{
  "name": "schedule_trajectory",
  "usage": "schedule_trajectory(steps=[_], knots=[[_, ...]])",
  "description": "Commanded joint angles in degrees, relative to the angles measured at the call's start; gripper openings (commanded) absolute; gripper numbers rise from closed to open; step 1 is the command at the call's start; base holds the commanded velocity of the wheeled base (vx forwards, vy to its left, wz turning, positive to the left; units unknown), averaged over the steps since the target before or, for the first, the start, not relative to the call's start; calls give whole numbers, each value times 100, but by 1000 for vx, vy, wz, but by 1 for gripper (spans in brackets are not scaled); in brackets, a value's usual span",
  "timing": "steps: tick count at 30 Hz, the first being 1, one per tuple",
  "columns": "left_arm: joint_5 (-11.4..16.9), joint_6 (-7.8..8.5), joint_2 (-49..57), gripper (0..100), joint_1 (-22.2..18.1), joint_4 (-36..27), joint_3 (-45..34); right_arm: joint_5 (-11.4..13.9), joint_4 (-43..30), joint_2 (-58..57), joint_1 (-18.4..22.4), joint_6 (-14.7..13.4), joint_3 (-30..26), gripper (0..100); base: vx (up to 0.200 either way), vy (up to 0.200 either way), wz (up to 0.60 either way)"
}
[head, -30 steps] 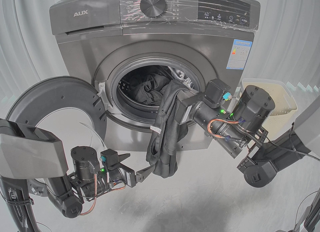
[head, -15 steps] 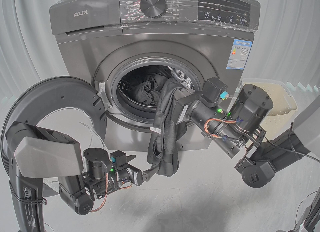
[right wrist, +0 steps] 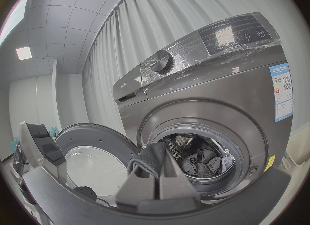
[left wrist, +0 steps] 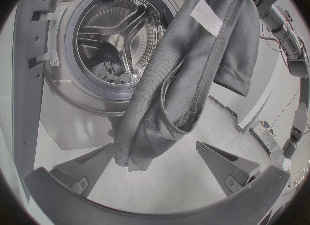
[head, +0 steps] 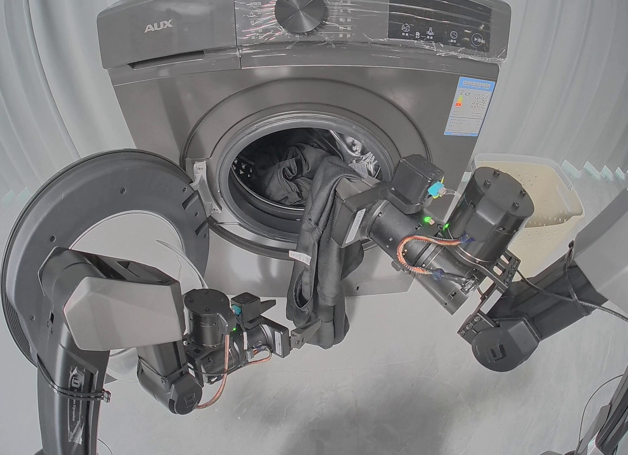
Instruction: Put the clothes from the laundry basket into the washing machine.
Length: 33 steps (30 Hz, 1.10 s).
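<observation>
Grey floor [head: 405,384], washer door [head: 111,195] wide open: right gripper [right wrist: 158,167] is clamped on the dark garment [head: 320,260] at the drum [left wrist: 129,35] mouth, most of it dangling outside, so I'd pinch the low end with the open left gripper [left wrist: 155,148] and feed it in too.

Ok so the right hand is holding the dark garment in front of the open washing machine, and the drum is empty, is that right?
Not quite. The right hand is holding the dark garment in front of the open washing machine, but the drum is not empty: dark clothes lie inside it, as the head view shows.
</observation>
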<state>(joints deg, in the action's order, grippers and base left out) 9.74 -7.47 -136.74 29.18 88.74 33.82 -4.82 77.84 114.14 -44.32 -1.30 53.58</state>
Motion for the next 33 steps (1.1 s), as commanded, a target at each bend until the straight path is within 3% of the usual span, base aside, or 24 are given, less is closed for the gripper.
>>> schedule_trajectory(steps=[1, 16, 17, 33], knots=[[2, 0, -248, 100, -18, 3, 222, -2, 3, 3, -15, -1, -23, 0, 0, 0, 0], [-34, 27, -503, 100, -62, 3, 714, -2, 12, -6, -15, -1, -58, 0, 0, 0, 0], [-34, 27, -511, 0, -71, 3, 740, -2, 12, -6, -15, -1, -58, 0, 0, 0, 0], [-34, 27, -555, 0, -141, 30, 811, -63, 12, -15, -15, -1, -119, 0, 0, 0, 0]])
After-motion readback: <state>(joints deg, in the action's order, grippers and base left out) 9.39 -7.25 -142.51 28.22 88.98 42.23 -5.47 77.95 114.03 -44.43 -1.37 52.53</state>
